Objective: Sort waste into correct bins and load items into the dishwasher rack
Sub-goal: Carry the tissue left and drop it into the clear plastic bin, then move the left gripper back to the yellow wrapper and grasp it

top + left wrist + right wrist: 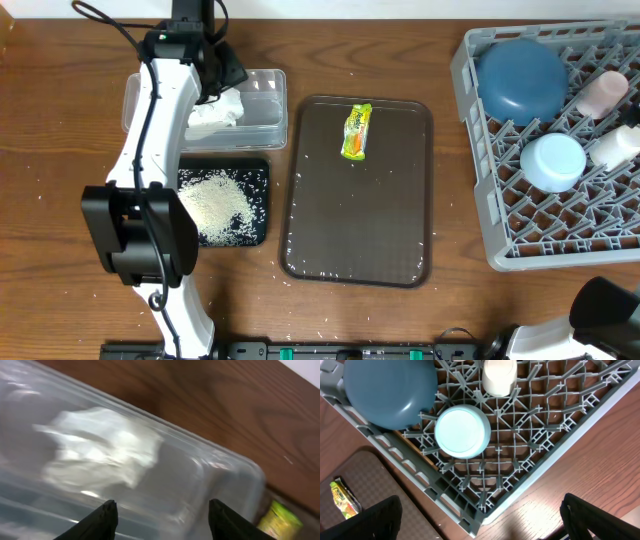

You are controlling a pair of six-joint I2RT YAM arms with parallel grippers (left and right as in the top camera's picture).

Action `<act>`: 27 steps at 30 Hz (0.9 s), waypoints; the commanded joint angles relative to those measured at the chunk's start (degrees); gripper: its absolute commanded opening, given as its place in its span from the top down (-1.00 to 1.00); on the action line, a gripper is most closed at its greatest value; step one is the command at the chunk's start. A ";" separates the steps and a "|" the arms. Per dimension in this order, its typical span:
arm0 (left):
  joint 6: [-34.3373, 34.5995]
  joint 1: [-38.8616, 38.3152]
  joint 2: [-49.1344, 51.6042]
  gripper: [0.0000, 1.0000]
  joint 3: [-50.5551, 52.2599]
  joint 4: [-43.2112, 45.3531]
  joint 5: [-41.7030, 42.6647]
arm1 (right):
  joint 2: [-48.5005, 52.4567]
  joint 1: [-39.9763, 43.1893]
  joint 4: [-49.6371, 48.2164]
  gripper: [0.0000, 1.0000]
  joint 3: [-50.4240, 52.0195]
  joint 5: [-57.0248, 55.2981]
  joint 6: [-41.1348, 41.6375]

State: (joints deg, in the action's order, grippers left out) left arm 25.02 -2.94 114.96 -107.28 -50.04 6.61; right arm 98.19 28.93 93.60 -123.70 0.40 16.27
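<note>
Wood table (60,120), two arms. Tissue (215,115) lies inside clear tub (265,100), near its middle. Left gripper (162,510) hangs just above it, fingers spread, nothing held. Risk: light paper could catch a fingertip and ride out of the tub on retreat. Snack wrapper (357,131) lies flat on brown tray (360,220); it's thin and likely to skid under a pinch. Left gripper's arm reaches far forward over black bin (255,175), wrist pitched down. Right gripper (480,525) is spread wide and empty, above the rack (530,495) corner.
</note>
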 commanded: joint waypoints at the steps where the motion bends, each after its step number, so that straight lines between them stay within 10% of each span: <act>1: -9.79 -1.84 -3.32 -0.20 0.17 0.00 19.96 | 0.35 0.26 0.07 -0.99 0.13 -0.39 -0.48; 8: -20.59 -12.90 -3.08 -0.20 0.20 0.00 17.81 | 0.35 0.26 0.07 -0.98 0.13 -0.39 -0.48; 17: -20.48 -25.07 1.68 -0.23 0.20 3.72 -1.95 | 0.35 0.26 0.07 -0.98 0.13 -0.39 -0.48; 27: -16.79 -25.88 10.29 -0.24 0.20 4.98 -2.58 | 0.35 0.26 0.07 -0.99 0.13 -0.39 -0.48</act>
State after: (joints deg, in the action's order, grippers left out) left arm 7.27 -28.80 123.50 -107.28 -45.15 5.65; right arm 98.19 28.93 93.60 -123.70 0.40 16.27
